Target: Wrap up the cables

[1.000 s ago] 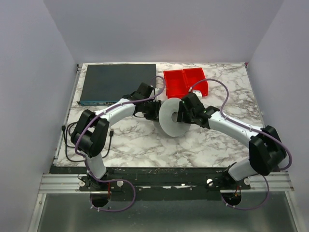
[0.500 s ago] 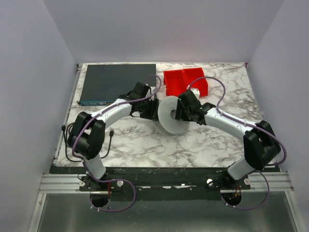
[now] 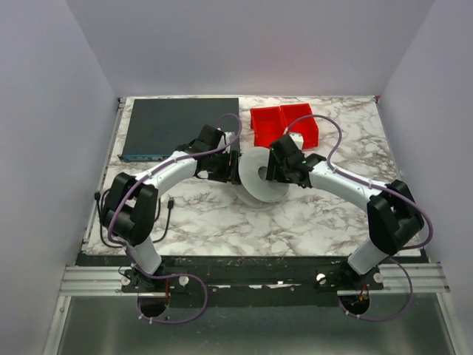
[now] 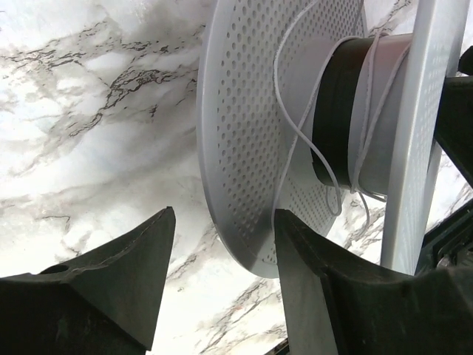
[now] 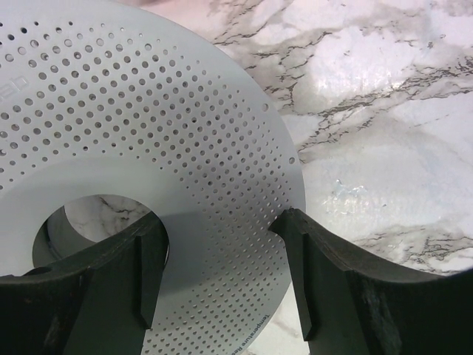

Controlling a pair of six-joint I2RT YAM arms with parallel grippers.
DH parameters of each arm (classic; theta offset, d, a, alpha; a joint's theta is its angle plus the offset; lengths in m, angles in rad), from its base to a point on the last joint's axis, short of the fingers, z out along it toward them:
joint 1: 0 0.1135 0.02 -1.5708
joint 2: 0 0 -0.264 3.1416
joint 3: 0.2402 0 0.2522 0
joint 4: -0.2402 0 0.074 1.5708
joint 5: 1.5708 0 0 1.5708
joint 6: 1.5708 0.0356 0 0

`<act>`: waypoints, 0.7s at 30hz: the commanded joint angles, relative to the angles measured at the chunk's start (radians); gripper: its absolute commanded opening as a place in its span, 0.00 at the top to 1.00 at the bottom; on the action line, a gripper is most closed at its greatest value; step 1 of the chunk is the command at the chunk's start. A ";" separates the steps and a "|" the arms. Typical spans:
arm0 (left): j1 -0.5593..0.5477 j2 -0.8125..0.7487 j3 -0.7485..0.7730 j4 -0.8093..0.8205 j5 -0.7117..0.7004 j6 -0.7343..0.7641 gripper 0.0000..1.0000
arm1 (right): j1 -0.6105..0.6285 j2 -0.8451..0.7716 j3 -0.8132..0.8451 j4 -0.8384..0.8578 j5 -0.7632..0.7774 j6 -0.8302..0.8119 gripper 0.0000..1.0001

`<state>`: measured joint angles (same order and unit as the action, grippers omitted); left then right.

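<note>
A white perforated spool [image 3: 256, 180] with a black core [image 4: 330, 111] stands tilted on edge at the table's middle. The cables [image 4: 319, 151], a thin pale wire, lie in loose loops round the core and hang over the inner flange face. My right gripper [image 5: 222, 218] is part open over the spool's flange [image 5: 185, 148], one finger in the centre hole and the other at the rim. My left gripper [image 4: 225, 214] stands open just left of the spool. The near flange's lower rim [image 4: 244, 222] sits between its fingers, close to the right one.
Two red bins [image 3: 284, 124] stand just behind the spool. A dark flat box [image 3: 181, 126] lies at the back left. Black cords [image 3: 111, 214] trail off the left table edge by the left arm's base.
My left gripper has opened wider. Both grippers and the spool have shifted a little toward the back left.
</note>
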<state>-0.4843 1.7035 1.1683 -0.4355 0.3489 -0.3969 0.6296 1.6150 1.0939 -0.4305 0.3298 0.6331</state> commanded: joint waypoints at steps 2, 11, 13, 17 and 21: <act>0.006 -0.036 -0.053 -0.023 0.022 -0.009 0.40 | 0.002 0.031 0.024 -0.055 0.024 0.033 0.32; 0.005 -0.106 -0.113 0.017 0.111 -0.089 0.31 | 0.037 0.031 0.068 -0.053 0.031 0.048 0.32; 0.006 -0.118 -0.113 0.004 0.101 -0.106 0.29 | 0.044 0.041 0.082 -0.057 0.035 0.054 0.32; 0.006 -0.139 -0.115 -0.040 0.052 -0.134 0.27 | 0.060 0.064 0.101 -0.057 0.041 0.060 0.32; 0.006 -0.168 -0.131 -0.076 -0.015 -0.151 0.27 | 0.072 0.082 0.112 -0.054 0.040 0.066 0.32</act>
<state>-0.4778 1.5860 1.0515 -0.4679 0.4004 -0.5083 0.6827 1.6630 1.1786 -0.4648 0.3542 0.6731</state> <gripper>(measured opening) 0.727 0.680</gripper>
